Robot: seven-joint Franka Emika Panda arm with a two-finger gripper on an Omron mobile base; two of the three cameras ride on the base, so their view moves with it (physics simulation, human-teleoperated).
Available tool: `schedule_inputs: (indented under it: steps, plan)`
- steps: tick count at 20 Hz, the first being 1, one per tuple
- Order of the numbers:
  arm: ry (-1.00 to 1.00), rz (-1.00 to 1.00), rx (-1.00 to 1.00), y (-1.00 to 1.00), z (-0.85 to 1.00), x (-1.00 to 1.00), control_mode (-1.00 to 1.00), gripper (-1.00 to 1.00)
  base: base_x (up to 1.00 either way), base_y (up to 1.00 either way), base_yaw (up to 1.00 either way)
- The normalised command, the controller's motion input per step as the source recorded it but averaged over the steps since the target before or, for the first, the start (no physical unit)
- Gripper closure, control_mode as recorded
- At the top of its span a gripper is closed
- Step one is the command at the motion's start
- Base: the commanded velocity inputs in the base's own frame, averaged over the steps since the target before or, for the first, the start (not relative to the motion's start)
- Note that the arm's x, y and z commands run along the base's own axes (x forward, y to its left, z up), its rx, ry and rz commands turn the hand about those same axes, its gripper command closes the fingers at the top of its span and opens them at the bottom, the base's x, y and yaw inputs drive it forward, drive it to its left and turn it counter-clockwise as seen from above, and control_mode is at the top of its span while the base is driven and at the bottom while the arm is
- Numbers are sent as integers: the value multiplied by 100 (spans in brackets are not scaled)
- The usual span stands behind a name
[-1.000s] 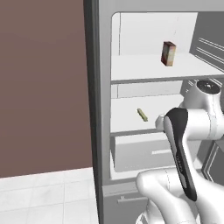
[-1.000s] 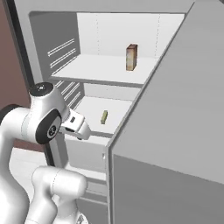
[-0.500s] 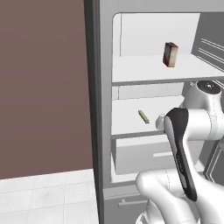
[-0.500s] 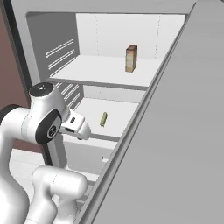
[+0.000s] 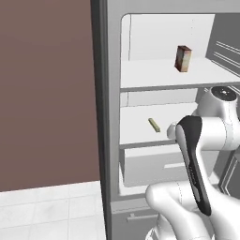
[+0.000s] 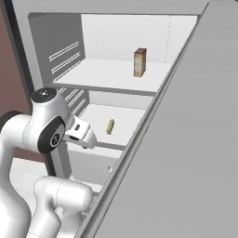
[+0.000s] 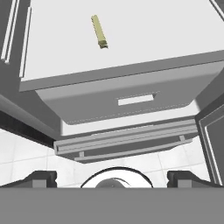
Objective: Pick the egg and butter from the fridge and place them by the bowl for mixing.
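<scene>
Hovering gripper with jaws apart, butter on fridge shelf, unlabelled.

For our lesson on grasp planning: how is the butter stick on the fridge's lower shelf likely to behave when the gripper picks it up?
The butter lies flat on the lower shelf with squared edges, so it probably won't roll. It looks thin and small, so likely light. The open gripper may need to grip across its narrow width.

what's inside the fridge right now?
Upper shelf: an upright red-brown carton. Middle shelf: the butter lying flat. Below, a closed white drawer; its contents are hidden. No egg visible.
</scene>
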Motion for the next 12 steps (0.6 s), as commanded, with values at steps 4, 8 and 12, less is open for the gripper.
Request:
schedule_inputs:
  steps: [4,8,12]
  plan:
    - [0,4,0,-2,0,19,-100,-100,4,0,5]
    - [-1,15,1,-3,0,52,-100,-100,0,0,0]
    - [-2,8,0,-4,-1,59,-100,-100,0,0,0]
